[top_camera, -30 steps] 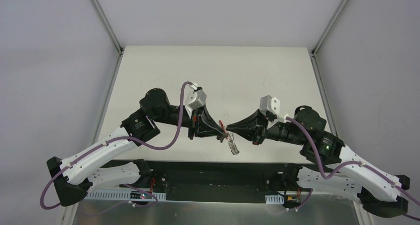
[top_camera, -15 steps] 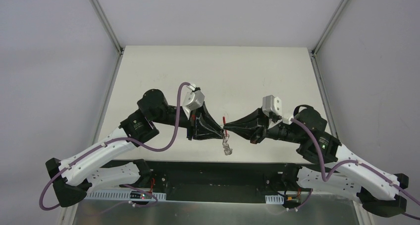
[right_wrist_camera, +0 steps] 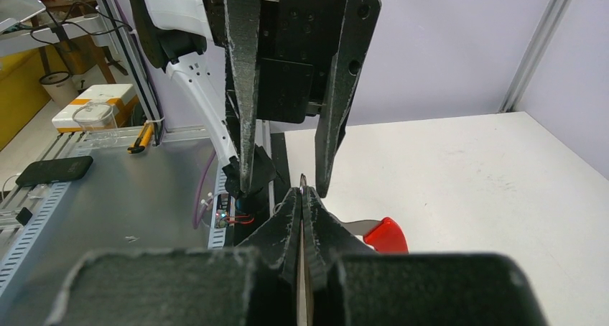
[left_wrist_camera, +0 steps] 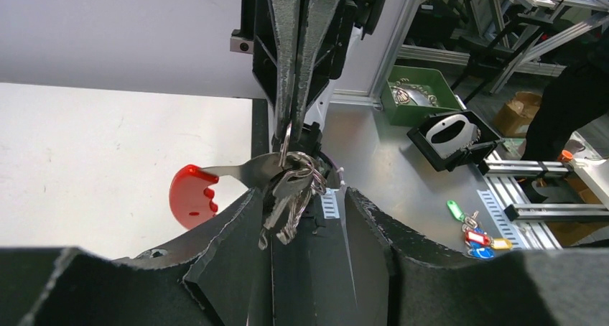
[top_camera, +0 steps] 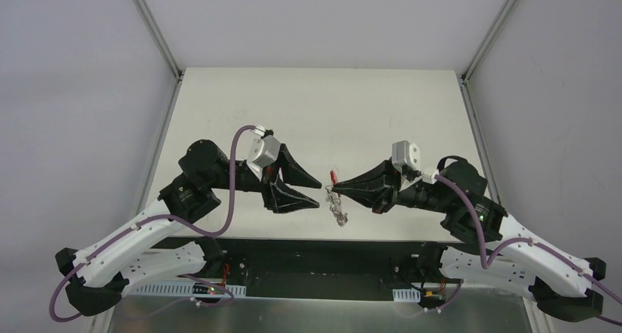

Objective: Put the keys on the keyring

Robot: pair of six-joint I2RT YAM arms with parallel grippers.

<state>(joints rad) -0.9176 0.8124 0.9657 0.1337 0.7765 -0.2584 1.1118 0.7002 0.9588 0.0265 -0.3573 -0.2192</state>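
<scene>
My right gripper (top_camera: pixel 334 190) is shut on the keyring (top_camera: pixel 337 199), pinching its thin silver wire ring (left_wrist_camera: pixel 286 135) and holding it in the air above the table's near edge. The ring's red crescent piece (top_camera: pixel 334 177) sticks out to one side; it also shows in the left wrist view (left_wrist_camera: pixel 192 195) and the right wrist view (right_wrist_camera: pixel 384 236). Silver keys (left_wrist_camera: pixel 286 200) hang in a bunch below the ring (top_camera: pixel 339 214). My left gripper (top_camera: pixel 317 191) is open and empty, its jaws spread just left of the bunch. No black oval tag shows.
The white table (top_camera: pixel 323 113) stretches away behind both grippers. A black strip (top_camera: pixel 315 249) runs along its near edge, over the arm bases. Off the table, a green bin (left_wrist_camera: pixel 420 96) and coloured key tags (left_wrist_camera: pixel 470 229) lie on a metal bench.
My left gripper has opened and drawn back to the left, off the keyring. The right gripper keeps hold of it, and the keys hang from it alone.
</scene>
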